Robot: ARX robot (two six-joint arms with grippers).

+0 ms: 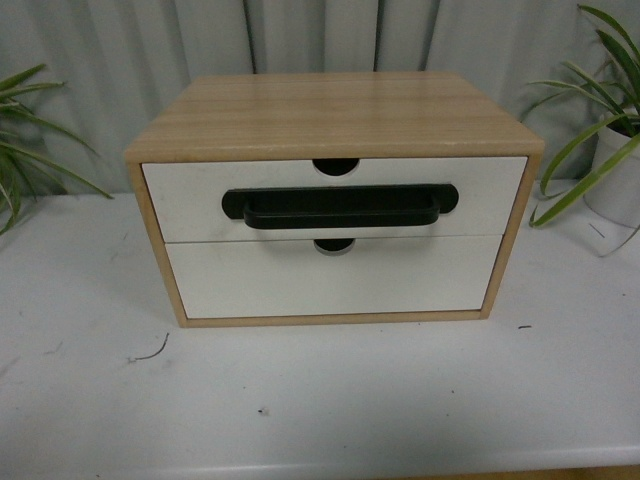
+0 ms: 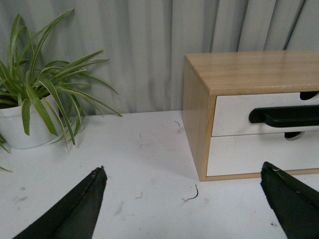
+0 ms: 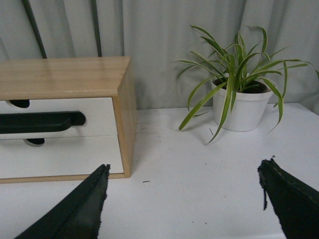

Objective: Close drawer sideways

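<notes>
a boxy cabinet (image 1: 335, 115) of pale wood grain sits on the white, scuffed table (image 1: 320, 400). the drawer (image 1: 190, 200) is its upper one, its smooth white front flush with the frame, carrying a long black bar handle (image 1: 340, 207) with rounded ends and a half-round notch (image 1: 339, 166) in the top edge. the plain white lower front (image 1: 325, 280) lies just beneath. the left gripper (image 2: 184, 196) and right gripper (image 3: 182, 196) hang before the cabinet's corners, tapered matte black jaws spread wide, touching nothing. strap-leaved plants in white pots (image 3: 239, 107) flank it before pleated grey curtains (image 1: 320, 35).
</notes>
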